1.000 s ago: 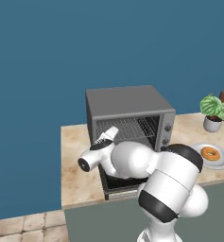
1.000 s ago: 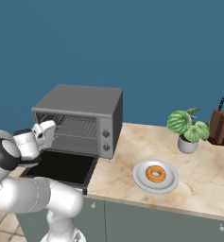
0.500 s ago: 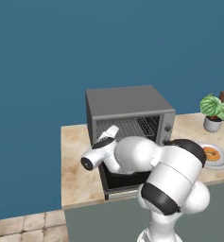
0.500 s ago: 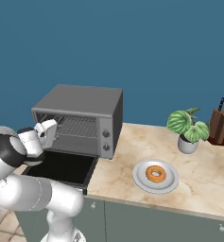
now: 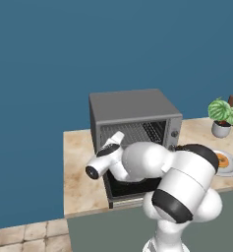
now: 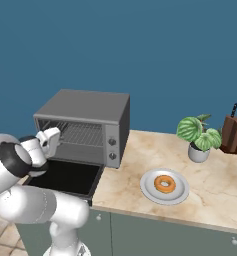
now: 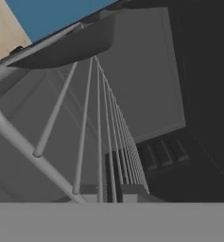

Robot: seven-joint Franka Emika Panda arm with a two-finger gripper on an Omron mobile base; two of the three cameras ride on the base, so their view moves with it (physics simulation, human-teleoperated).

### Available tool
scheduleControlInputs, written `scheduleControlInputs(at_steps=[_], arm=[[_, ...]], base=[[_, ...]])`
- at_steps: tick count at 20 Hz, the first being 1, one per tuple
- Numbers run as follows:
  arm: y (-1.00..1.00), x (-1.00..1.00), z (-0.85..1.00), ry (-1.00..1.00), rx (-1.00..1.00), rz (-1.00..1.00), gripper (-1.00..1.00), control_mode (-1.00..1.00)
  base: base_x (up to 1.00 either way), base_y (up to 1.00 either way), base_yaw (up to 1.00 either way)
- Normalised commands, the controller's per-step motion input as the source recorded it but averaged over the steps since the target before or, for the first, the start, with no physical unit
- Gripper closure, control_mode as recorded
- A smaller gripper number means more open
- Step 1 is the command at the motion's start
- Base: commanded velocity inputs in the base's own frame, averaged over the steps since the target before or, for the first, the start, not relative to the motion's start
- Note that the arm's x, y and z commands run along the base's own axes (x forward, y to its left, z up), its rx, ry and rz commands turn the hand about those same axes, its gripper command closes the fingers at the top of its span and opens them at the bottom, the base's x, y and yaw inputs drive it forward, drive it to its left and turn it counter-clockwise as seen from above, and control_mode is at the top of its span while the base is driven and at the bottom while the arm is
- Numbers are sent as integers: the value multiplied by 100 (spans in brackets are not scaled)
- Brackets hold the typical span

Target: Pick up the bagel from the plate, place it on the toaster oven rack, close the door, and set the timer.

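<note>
- The bagel (image 6: pixel 164 183) is seen lower right of centre in the right base view, lying flat on the plate (image 6: pixel 149 189), which sits on the counter (image 6: pixel 215 192); nothing is touching it.
- In the left base view the bagel (image 5: pixel 221 160) shows at the right edge, partly hidden behind the arm.
- Handling, judged: light, slightly soft, dry crust, not slippery and not fragile; a hard squeeze could dent it. A hold across the outer edge of the ring, or 1 finger through the hole, is suggested.
- The toaster oven (image 6: pixel 85 106) stands upper left of centre, door (image 6: pixel 65 176) folded down flat, rack (image 6: pixel 82 134) inside the cavity.
- The gripper (image 6: pixel 50 141) is at the cavity mouth at mid left, well apart from the bagel.
- The rack (image 7: pixel 101 142) wires run down to a flat grey band at the hand view's bottom edge. The jaws are pressed together; whether a wire is pinched cannot be told.
</note>
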Motion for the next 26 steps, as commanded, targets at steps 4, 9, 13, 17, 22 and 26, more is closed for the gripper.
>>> scheduleControlInputs(at_steps=[4,9,13,17,22,26], arm=[[0,-32,0,0,0,0,100,-100],[0,-54,0,4,0,0,100,-100],[1,-70,0,11,0,-1,100,-100],[2,-73,0,17,1,-1,100,-100],[0,-79,0,17,2,0,100,-100],[0,-82,0,16,2,0,100,-100]], base=[[0,0,0],[0,0,0],[0,0,0],[0,0,0],[0,0,0],[0,0,0]])
